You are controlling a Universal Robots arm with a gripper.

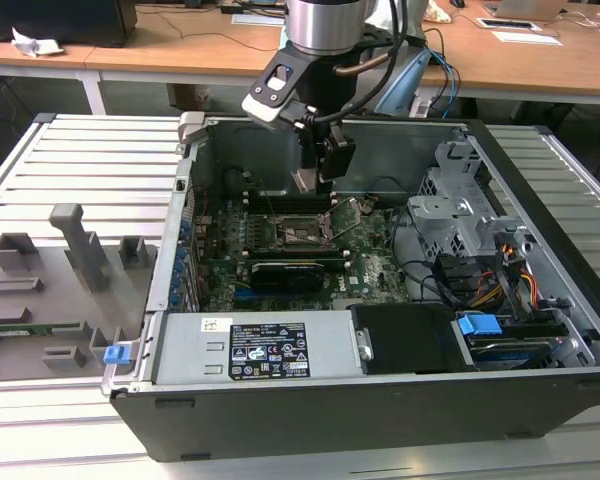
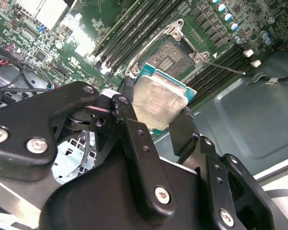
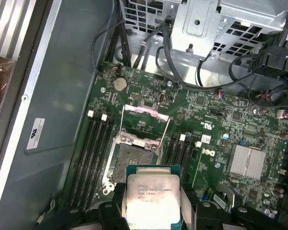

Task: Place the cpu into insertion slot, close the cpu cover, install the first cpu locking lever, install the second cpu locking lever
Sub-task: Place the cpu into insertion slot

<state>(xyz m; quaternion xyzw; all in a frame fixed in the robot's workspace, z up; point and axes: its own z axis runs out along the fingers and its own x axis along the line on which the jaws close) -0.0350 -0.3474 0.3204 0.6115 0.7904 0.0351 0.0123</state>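
My gripper (image 1: 314, 180) hangs inside the open computer case, shut on the cpu (image 2: 158, 101), a flat square chip with a silvery face and a green edge. Its black fingers (image 2: 126, 103) press on two opposite sides of the chip. In the first wrist view the cpu (image 3: 152, 197) is held above the board, just to one side of the insertion slot (image 3: 121, 165), whose dark square socket lies bare. The cpu cover (image 3: 144, 110) stands tipped up from the socket, and a thin wire lever (image 3: 166, 130) is raised beside it. In the exterior view the insertion slot (image 1: 298, 232) is below the gripper.
Black memory slots (image 3: 95, 146) flank the socket on both sides. A metal drive cage (image 1: 458, 210) with cables fills the exterior view's right, and a power supply (image 1: 265, 348) lies along the near wall. A finned heat sink (image 3: 248, 160) is on the board. Grey fixtures (image 1: 70, 255) stand outside the case.
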